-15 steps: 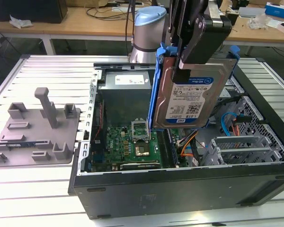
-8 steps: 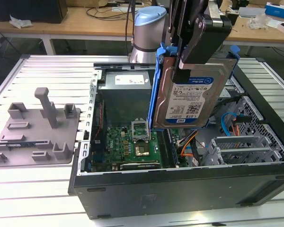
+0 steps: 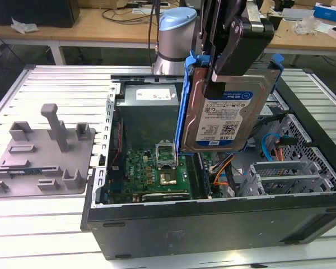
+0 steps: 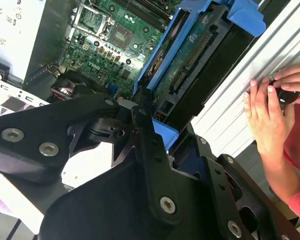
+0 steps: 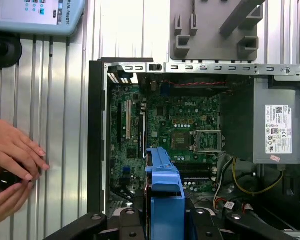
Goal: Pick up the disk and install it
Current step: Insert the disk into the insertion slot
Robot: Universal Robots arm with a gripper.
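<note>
Jaws clamped on disk point(image 3: 231, 115), upright over open case point(image 3: 213, 227) | beneath: board point(image 3: 148, 168), cables point(image 3: 221, 168) | hands point(image 5: 12, 167) on tabletop point(image 3: 39, 224) beside case | far jaw hidden behind disk

Premises: robotics laboratory or test workshop. Evidence: a slotted aluminium surface point(image 3: 39, 235) carrying an opened computer case point(image 3: 213, 227) and a grey moulded fixture plate point(image 3: 45, 162); a robot arm base point(image 3: 176, 33) at the surface's far edge; wooden benches point(image 3: 101, 25) beyond it, strewn with cables and boxes; a control pendant point(image 5: 35, 17) on the surface in the first wrist view.
</note>
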